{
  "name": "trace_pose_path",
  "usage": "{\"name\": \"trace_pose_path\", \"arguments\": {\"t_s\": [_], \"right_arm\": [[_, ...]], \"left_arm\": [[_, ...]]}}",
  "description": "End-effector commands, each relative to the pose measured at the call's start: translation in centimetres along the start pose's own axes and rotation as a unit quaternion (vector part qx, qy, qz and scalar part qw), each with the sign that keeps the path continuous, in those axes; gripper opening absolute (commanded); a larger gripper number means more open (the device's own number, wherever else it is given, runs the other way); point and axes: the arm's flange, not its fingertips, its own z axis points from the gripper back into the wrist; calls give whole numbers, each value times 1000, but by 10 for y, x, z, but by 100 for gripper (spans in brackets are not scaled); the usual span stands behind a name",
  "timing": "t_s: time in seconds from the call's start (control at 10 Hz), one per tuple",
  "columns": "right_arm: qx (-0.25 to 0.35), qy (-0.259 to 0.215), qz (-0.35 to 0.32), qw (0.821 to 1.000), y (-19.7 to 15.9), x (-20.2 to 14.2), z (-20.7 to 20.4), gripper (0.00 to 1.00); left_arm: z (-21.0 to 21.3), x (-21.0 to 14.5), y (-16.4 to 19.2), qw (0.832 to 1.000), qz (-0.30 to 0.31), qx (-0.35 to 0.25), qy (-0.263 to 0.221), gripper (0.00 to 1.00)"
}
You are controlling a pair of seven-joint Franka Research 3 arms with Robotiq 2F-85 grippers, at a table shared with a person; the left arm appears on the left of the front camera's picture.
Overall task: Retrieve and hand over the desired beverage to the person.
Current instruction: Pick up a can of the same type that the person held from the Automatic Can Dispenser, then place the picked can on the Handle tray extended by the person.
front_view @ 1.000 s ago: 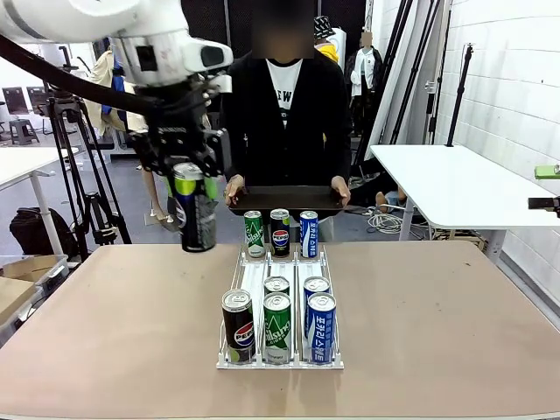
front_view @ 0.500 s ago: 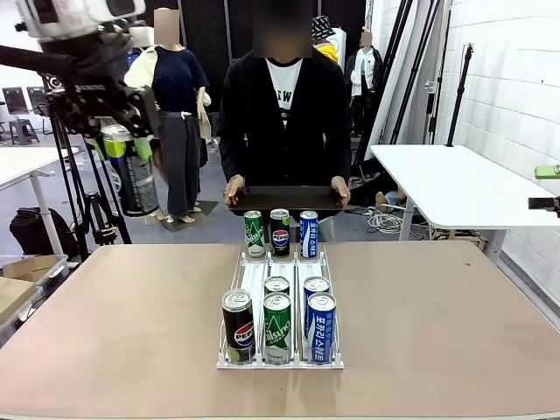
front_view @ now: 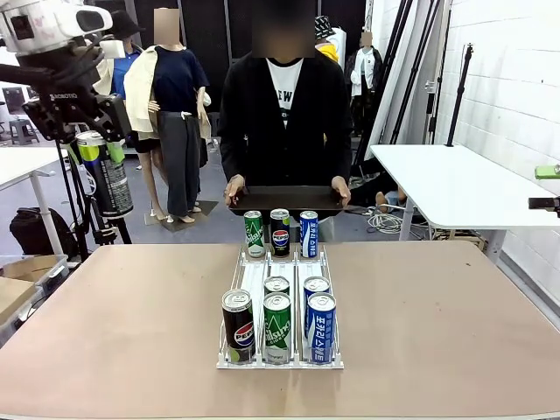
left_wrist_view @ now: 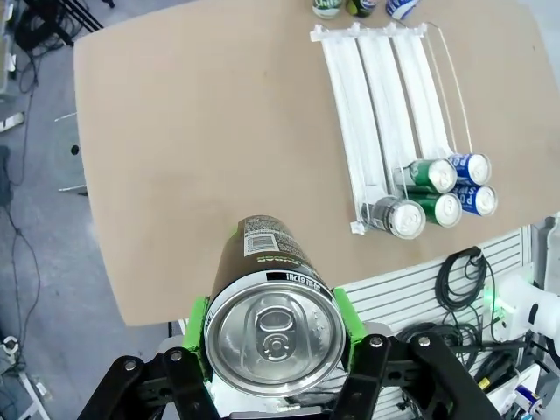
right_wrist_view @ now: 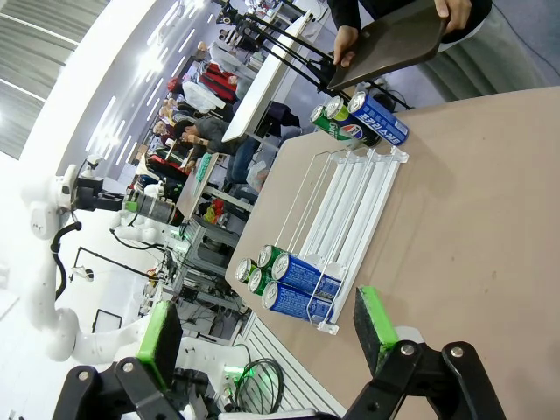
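My left gripper [front_view: 101,150] hangs high over the table's far left edge, shut on a black beverage can [front_view: 109,188] with a lime-green band near its top. In the left wrist view the can [left_wrist_view: 271,319] stands upright between the green pads [left_wrist_view: 196,332], silver lid facing the camera. The person [front_view: 284,96], in a black jacket over a white T-shirt, stands at the far side and holds a dark tray [front_view: 284,200] in both hands. My right gripper [right_wrist_view: 267,337] is open and holds nothing, off to the side of the table.
A white wire rack [front_view: 254,276] sits mid-table. Three cans stand at its near end [front_view: 277,328], two more behind them [front_view: 276,285], and three at the far end [front_view: 280,232]. A white table [front_view: 455,179] stands at right, a tripod [front_view: 83,219] at left.
My left arm has swung left and upward with the black can, from beside the rack's far end to the table's far left. The person and the tray stayed put.
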Motion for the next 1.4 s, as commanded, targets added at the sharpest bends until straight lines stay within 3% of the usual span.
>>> {"name": "trace_pose_path", "arguments": {"t_s": [0.0,0.2,0.3,0.4,1.3], "right_arm": [[7,-2,3,1000,1,-1,0,100],[7,-2,3,1000,1,-1,0,100],[7,-2,3,1000,1,-1,0,100],[7,-2,3,1000,1,-1,0,100],[7,-2,3,1000,1,-1,0,100]], "left_arm": [[-1,5,14,1000,-16,-6,-26,0],[-6,7,22,999,-14,-16,-30,0],[-18,13,14,1000,-11,-25,-5,0],[-6,10,20,1000,-2,-6,-14,0],[-6,10,20,1000,-2,-6,-14,0]]}}
